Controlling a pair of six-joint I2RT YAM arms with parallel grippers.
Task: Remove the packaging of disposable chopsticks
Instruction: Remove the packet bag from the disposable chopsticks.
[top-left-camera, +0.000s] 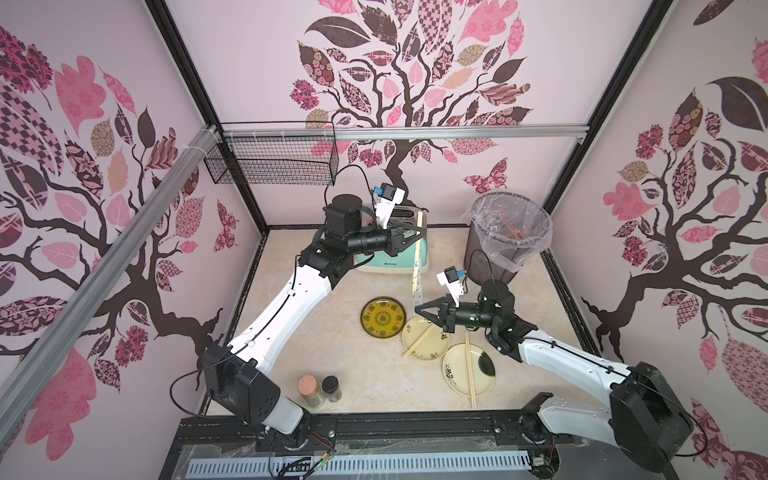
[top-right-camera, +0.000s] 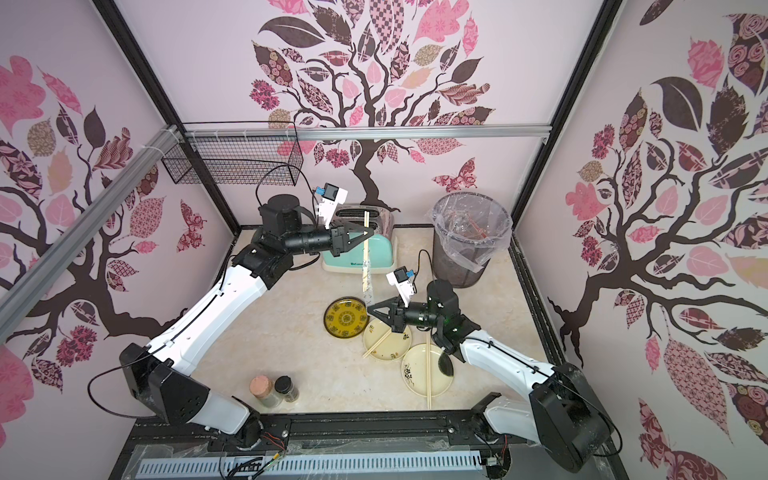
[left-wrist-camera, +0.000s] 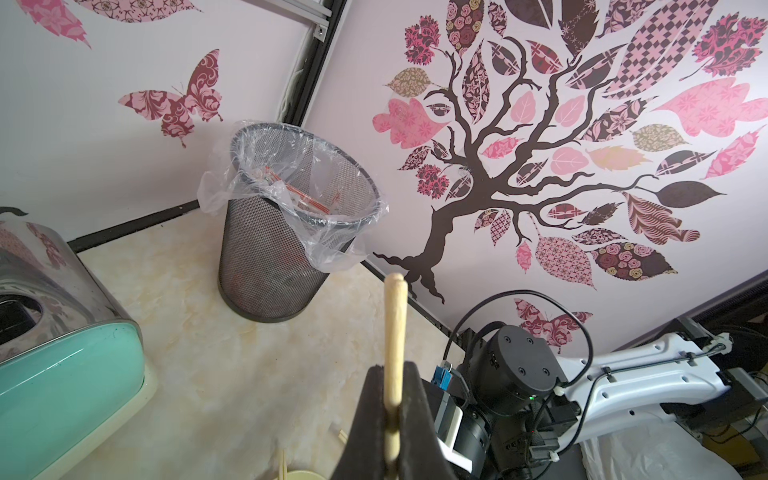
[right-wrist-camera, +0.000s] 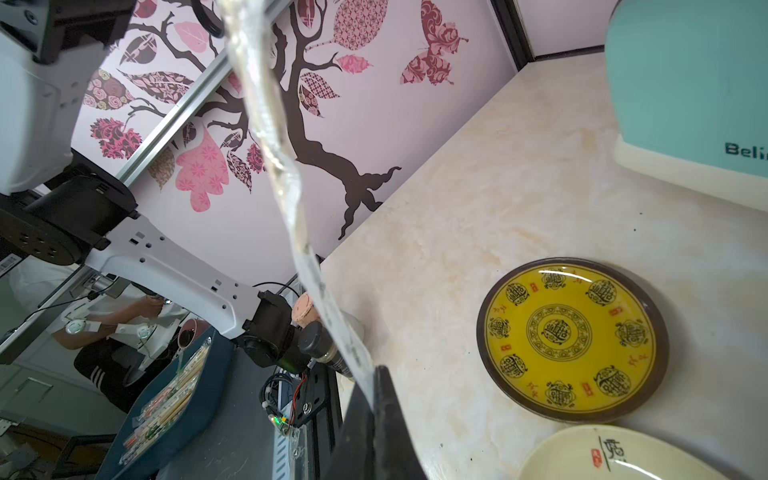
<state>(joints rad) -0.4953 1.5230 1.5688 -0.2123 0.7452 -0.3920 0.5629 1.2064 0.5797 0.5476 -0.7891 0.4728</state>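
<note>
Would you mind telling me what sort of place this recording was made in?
Most likely a robot test cell dressed as a kitchen corner: an aluminium frame and tree-decal walls enclose a marble-look counter holding a mint toaster, plates and a lined mesh bin.

Both arms share one build. The left arm (top-left-camera: 286, 299) and right arm (top-left-camera: 569, 353) have glossy white shells on the long links and bulky matte black housings at the joints. A round black motor cap (left-wrist-camera: 519, 353) shows small screws. Thin black cables (left-wrist-camera: 523, 292) loop out and run along the shells. Each wrist bears a white camera bracket (top-left-camera: 388, 197) with a blue part. The left gripper (top-left-camera: 420, 229) and right gripper (top-left-camera: 419, 308) are black tapering triangles.
</note>
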